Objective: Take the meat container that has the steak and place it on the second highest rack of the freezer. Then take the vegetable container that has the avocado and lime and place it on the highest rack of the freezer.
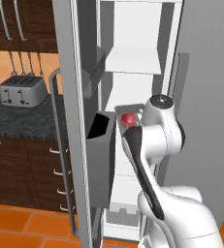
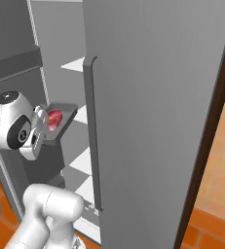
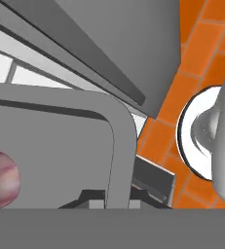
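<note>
Orange floor tiles and dark cabinets lie around the freezer (image 1: 147, 58), whose door is swung open. The meat container (image 2: 60, 119), with the steak (image 2: 54, 116) inside, is held at its near rim by the closed gripper (image 3: 119, 197), level with a middle shelf. A slip is likely if the tray is tilted — only one edge is pinched — or knocked against the door bin (image 1: 101, 145).

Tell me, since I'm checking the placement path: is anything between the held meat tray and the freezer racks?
Nothing visible. The gripper is shut on the meat container holding the steak, at the open freezer; the door bin hangs to its left.
</note>
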Available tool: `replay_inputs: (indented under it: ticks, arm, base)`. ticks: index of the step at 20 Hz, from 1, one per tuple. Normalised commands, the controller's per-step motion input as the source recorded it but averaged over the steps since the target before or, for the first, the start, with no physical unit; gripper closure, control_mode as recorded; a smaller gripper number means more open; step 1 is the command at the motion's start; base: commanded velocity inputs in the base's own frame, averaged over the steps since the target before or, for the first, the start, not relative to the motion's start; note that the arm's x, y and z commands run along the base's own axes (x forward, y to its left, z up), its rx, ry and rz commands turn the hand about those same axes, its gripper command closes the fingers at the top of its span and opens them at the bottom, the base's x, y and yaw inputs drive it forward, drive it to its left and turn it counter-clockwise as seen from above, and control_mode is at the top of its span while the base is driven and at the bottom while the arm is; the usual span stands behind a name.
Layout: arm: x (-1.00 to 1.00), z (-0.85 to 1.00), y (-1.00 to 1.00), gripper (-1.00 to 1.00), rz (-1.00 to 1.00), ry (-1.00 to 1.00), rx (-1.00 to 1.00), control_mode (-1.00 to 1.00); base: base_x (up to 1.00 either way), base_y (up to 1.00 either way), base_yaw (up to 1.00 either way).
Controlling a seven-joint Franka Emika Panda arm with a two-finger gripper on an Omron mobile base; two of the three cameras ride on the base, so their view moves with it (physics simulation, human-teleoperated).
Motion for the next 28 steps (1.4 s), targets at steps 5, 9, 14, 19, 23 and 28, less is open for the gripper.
replay_inputs:
  ticks: [5,9,14,19,23,28]
  arm:
    - [0.76,0.00,-0.17,1.00,-0.26,0.00,0.04,-1.00]
    - [0.73,0.00,-0.20,1.00,-0.25,0.00,0.06,-1.00]
    - [0.65,-0.05,-0.28,1.00,-0.15,0.00,0.04,-1.00]
    - [0.68,-0.16,-0.30,1.00,-0.06,0.00,0.00,-1.00]
    - [0.77,-0.21,-0.14,1.00,-0.01,0.00,0.00,-1.00]
    - [0.60,-0.39,0.00,1.00,0.00,0.00,0.00,-1.00]
  base:
    - [0.00,0.00,0.00]
    - [0.00,0.00,0.00]
    - [0.00,0.00,0.00]
    - [0.00,0.00,0.00]
    - [0.00,0.00,0.00]
    - [0.00,0.00,0.00]
